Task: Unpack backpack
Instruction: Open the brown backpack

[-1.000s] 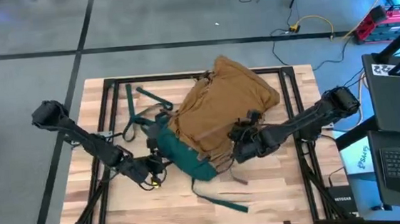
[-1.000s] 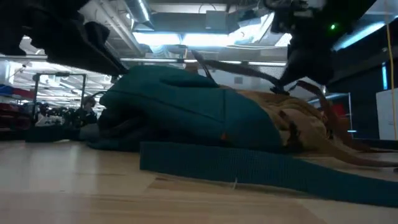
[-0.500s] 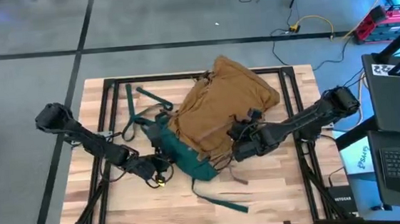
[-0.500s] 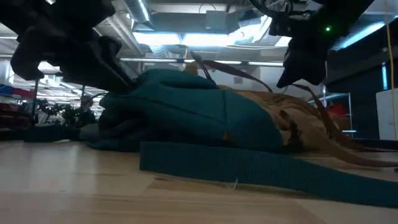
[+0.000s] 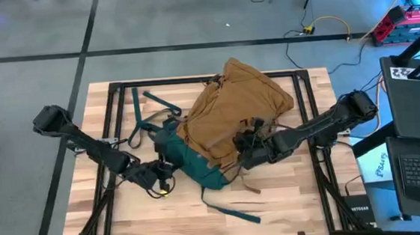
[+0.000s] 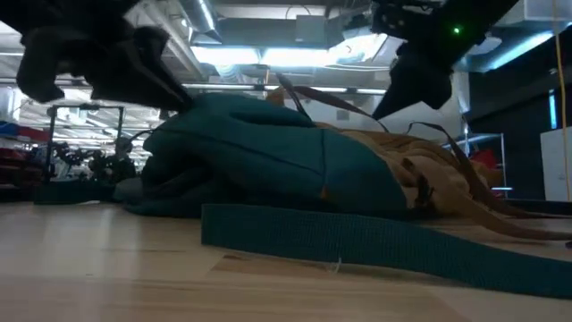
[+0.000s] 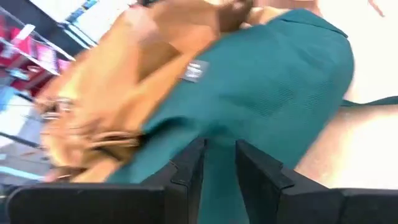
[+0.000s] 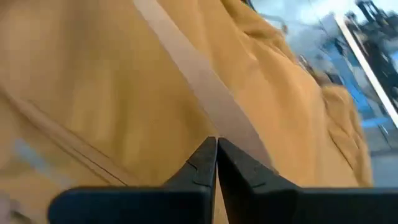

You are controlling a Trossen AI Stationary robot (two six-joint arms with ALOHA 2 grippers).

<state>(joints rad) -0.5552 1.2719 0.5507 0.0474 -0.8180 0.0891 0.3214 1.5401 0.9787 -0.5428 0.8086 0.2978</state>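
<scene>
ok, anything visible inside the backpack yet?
No. The tan-brown fabric backpack with teal base lies closed on the wooden table; only outer fabric and straps show, contents covered.

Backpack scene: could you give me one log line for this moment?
backpack: lying on table, closed | left hand: slightly open at teal base | right hand: shut, over tan fabric

The backpack (image 5: 225,124) lies closed over itself, so whatever is inside cannot be seen in any view. In the low view its far end is hidden behind its nearer part. From above, the right gripper (image 5: 244,146) fingertips are too small to tell whether they touch the fabric.
</scene>
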